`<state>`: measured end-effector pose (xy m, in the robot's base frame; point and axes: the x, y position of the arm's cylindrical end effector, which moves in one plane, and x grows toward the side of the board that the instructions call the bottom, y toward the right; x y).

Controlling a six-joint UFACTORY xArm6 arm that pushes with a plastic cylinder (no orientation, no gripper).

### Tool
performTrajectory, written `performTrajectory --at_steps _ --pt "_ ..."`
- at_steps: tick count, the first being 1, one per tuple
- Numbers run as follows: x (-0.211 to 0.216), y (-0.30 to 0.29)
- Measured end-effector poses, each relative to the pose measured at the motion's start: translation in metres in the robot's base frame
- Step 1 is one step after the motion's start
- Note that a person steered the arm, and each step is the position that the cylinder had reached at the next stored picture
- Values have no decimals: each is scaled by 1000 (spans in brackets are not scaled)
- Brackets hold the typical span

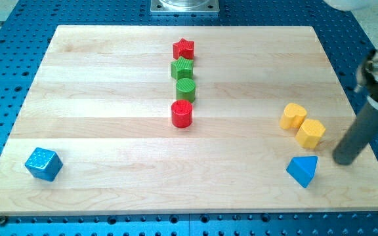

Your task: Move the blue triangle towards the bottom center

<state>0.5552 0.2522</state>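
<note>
No pincer here; my tip (344,160) sits just right of the blue triangle (303,170), so push steadily leftward along the counter (110,131).

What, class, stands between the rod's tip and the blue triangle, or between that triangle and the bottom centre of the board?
Nothing visible. My tip sits just to the view's right of the blue triangle, with bare board between, and the stretch leftward along the board to bottom centre holds no block.
</note>
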Motion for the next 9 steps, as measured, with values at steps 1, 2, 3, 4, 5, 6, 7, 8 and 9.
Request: performTrajectory --at_steps 1,2,3,4,5,6,7,8,9 --pt "0 -52" --pt "-21 -172" --pt "-21 -107" --pt "21 -66" --pt "44 -106" --pt "24 -159" --pt "10 -93" --pt "-16 -97" --pt "-6 -202"
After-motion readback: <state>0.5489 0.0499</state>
